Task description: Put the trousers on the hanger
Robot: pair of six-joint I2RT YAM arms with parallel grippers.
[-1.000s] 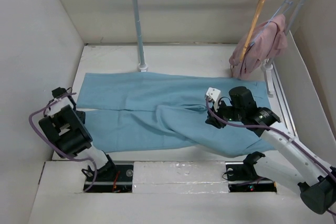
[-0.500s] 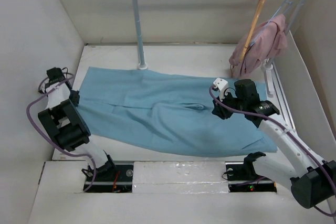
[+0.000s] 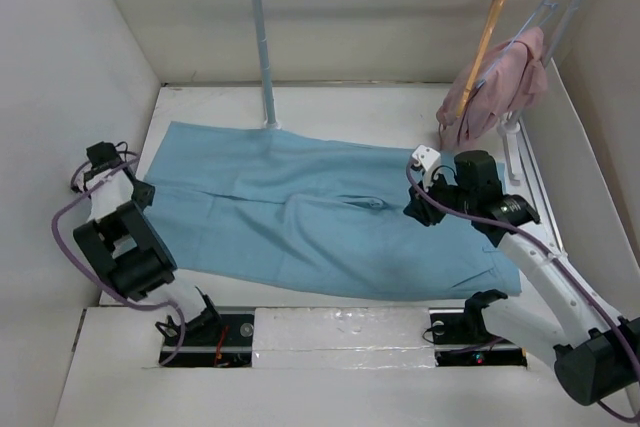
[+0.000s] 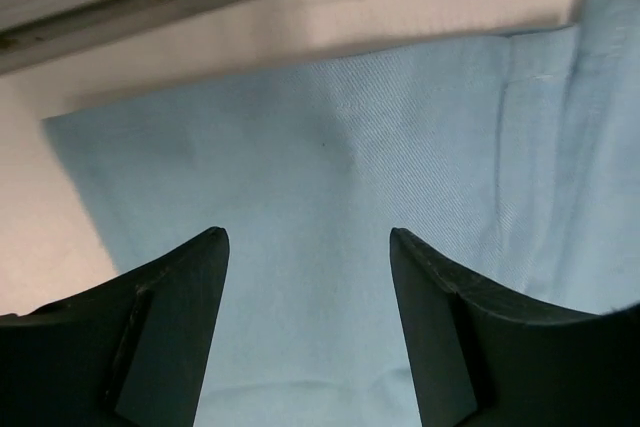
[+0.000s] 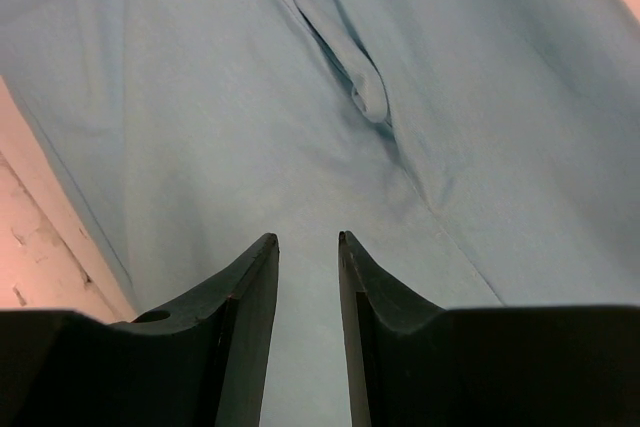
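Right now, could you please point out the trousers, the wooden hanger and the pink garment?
trousers [image 3: 260, 202], top external view, on the flat cloth left of the crotch fold.
wooden hanger [image 3: 487, 37], top external view, midway along its wooden arm.
pink garment [image 3: 520, 72], top external view, on its upper draped part.

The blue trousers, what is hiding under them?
Only the white table shows around the trousers, which lie spread flat on it. Whatever sits beneath the cloth is covered, so I cannot see it.
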